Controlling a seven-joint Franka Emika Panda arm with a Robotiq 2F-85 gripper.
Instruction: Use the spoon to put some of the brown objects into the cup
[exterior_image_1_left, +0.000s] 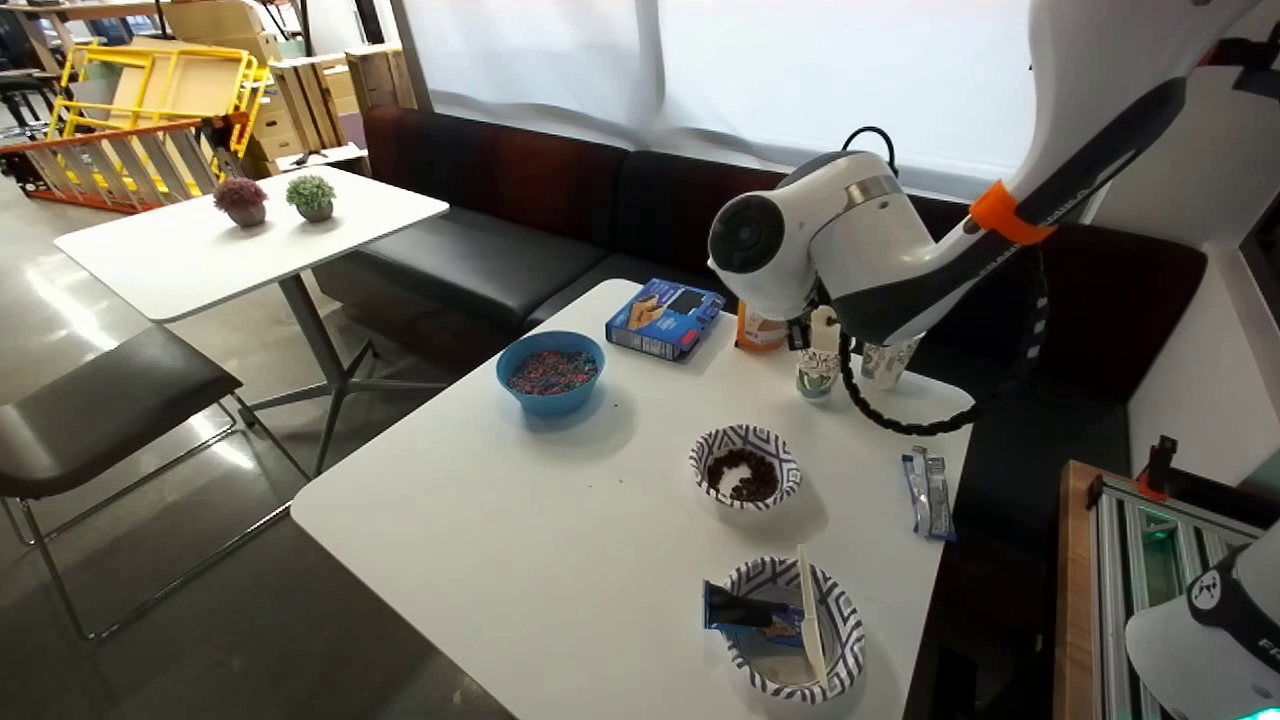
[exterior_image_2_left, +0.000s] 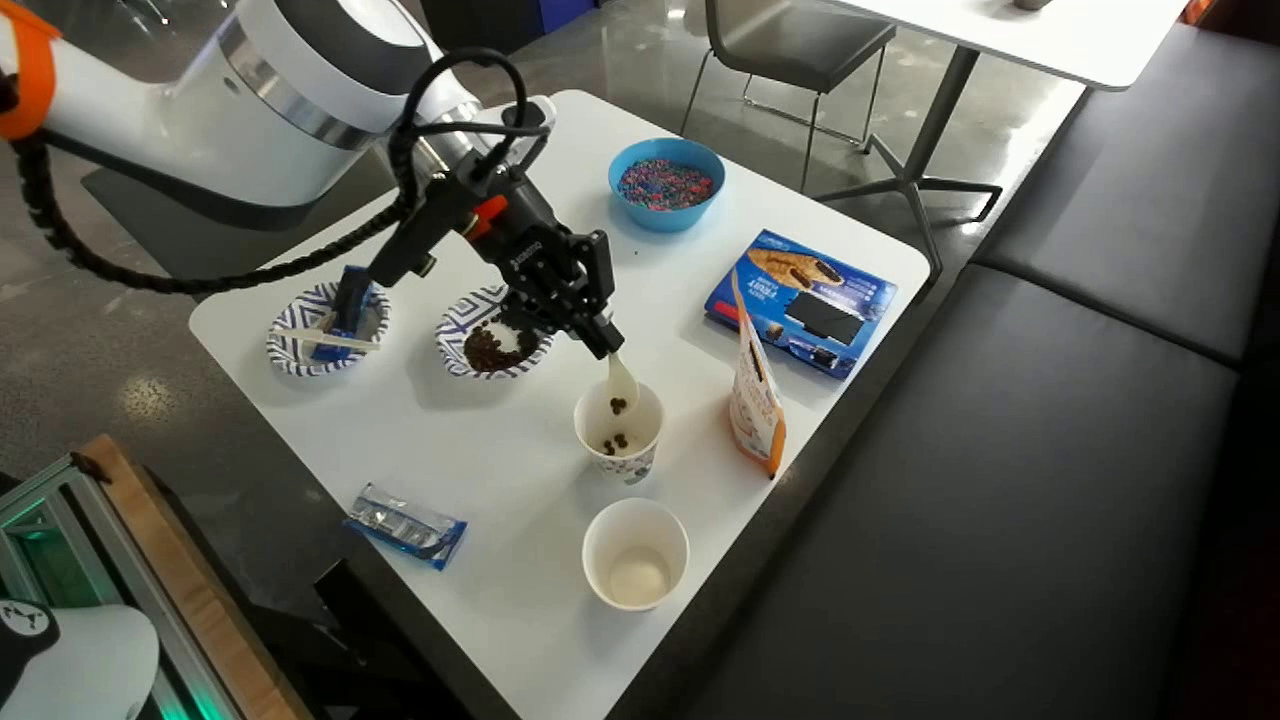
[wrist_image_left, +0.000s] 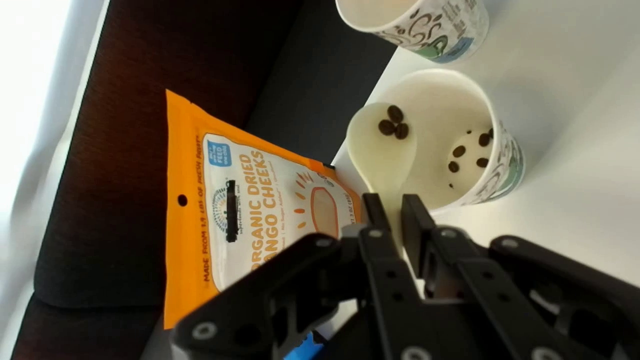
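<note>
My gripper (wrist_image_left: 391, 207) is shut on the pale cream spoon (wrist_image_left: 381, 160). In the wrist view, the spoon's bowl is tilted over the near rim of a white patterned paper cup (wrist_image_left: 509, 167), with a few brown pieces (wrist_image_left: 395, 124) near its tip. Several brown pieces (wrist_image_left: 459, 151) lie on the cup's bottom. In an exterior view, the gripper (exterior_image_2_left: 607, 345) points the spoon (exterior_image_2_left: 622, 380) down into the cup's mouth (exterior_image_2_left: 640, 466). The brown objects' heap (exterior_image_1_left: 762, 478) sits in the patterned bowl (exterior_image_1_left: 708, 452). The arm hides part of the spoon in an exterior view.
A second paper cup (exterior_image_2_left: 635, 590) stands near the first. An orange mango bag (wrist_image_left: 187, 240) stands upright beside it. A blue box (exterior_image_2_left: 800, 290), a blue bowl (exterior_image_2_left: 625, 210), a silvery wrapper (exterior_image_2_left: 405, 520) and a patterned bowl (exterior_image_1_left: 852, 640) with a wrapper and pale utensil (exterior_image_1_left: 812, 620) share the table.
</note>
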